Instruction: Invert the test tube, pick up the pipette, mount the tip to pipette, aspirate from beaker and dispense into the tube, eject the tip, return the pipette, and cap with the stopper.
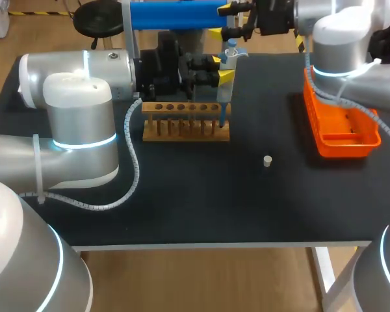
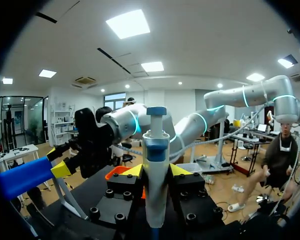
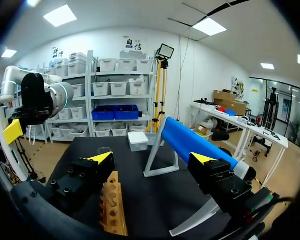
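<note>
Pipette (image 2: 156, 150) stands upright, pinched by the jaws of the left gripper (image 2: 156, 171), above the wooden rack (image 1: 185, 125). Right gripper (image 3: 151, 158) hangs with jaws spread wide.

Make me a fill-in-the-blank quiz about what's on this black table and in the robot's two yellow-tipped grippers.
1. The left gripper is ___ on the white-and-blue plastic pipette.
2. The small white cylindrical stopper lies on the black table, apart from the wooden tube rack and the ___ plastic tray.
3. The right gripper holds nothing; its fingers stand ___.
Missing words: shut; orange; open.
</note>
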You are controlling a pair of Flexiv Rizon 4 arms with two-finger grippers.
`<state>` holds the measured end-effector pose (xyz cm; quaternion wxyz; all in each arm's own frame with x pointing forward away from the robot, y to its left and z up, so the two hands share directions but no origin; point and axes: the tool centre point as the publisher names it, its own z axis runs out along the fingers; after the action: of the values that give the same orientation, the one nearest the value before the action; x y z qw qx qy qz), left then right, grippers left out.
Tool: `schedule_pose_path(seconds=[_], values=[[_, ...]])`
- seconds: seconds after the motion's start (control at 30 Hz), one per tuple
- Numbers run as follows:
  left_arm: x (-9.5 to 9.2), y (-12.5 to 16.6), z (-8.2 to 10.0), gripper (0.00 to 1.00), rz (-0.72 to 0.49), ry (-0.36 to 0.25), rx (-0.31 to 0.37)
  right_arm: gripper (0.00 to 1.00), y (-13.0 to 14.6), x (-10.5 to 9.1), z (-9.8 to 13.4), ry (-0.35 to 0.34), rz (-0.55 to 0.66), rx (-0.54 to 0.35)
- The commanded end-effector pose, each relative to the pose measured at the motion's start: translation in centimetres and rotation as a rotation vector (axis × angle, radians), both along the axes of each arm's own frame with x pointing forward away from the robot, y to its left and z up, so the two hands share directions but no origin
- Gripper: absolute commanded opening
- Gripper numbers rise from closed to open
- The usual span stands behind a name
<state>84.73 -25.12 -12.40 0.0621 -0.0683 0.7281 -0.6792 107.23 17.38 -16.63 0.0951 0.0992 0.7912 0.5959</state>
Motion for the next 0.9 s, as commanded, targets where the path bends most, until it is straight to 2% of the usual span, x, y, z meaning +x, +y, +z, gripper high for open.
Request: schedule_pose_path(seconds=[0.03,0.4,0.53,0.9], values=[[-0.06,-0.04,0.06,0.0,0.002,0.0,0.001,1.0,0.35,0.06,-0.18,-0.012,-0.024,-0.019],[-0.06,-0.04,0.06,0.0,0.002,0.0,0.001,1.0,0.16,0.68,-0.5,0.005,-0.069,-0.02],[-0.06,-0.04,0.06,0.0,0.002,0.0,0.001,1.0,0.33,0.42,-0.52,-0.025,-0.066,-0.042],[-0.06,-0.04,0.06,0.0,0.002,0.0,0.001,1.0,0.4,0.25,-0.48,-0.02,-0.065,-0.04]])
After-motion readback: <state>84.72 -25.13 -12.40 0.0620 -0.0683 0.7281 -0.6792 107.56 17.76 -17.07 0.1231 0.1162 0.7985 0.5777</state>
